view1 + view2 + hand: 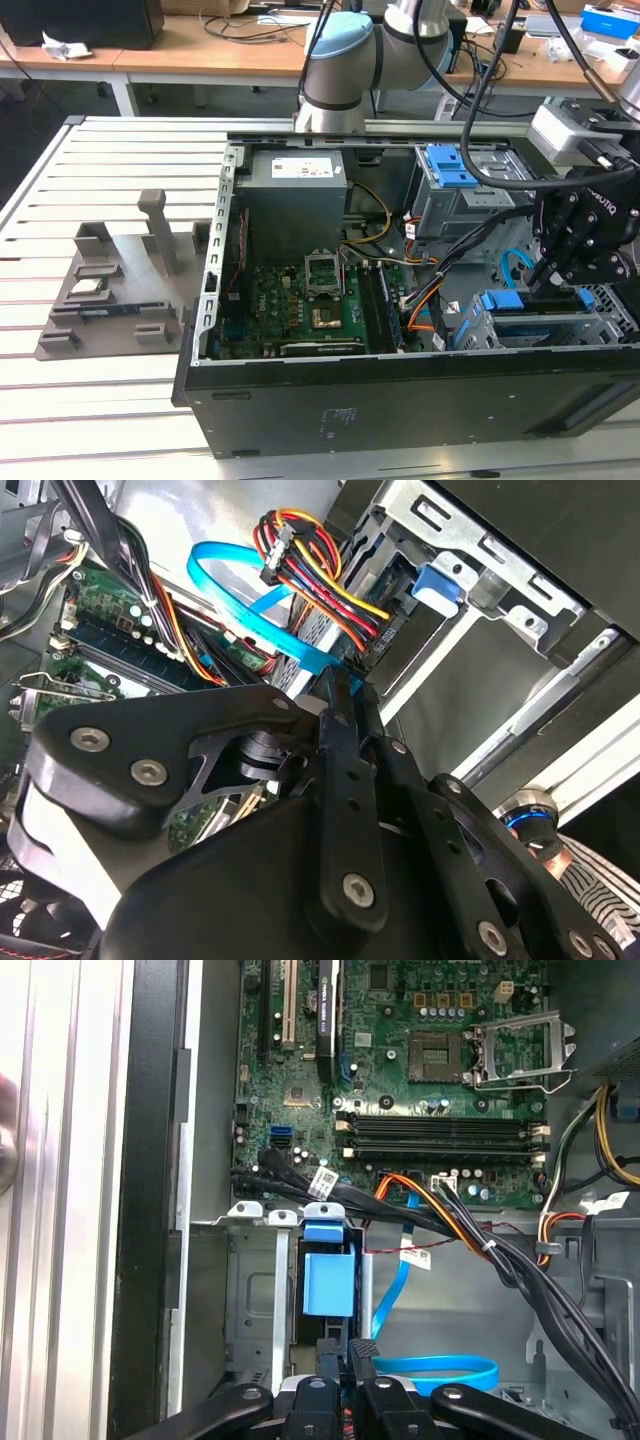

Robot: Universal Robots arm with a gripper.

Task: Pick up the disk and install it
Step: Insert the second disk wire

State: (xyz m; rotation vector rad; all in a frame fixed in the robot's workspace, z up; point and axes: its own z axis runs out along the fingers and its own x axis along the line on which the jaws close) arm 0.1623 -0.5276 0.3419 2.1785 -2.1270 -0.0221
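One gripper point(556, 272) clamped narrow on one disk point(530, 300), lowered into drive cage point(600, 325)

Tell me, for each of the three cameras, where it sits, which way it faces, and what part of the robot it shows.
Exterior view: off the arm, looking down into the open computer case; shows the arm and gripper over the blue-framed disk.
First wrist view: on the wrist, facing the motherboard; gripper at the edge.
Second wrist view: on the wrist, behind the gripper, facing the drive cage.
Both wrist views share the blue data cable.
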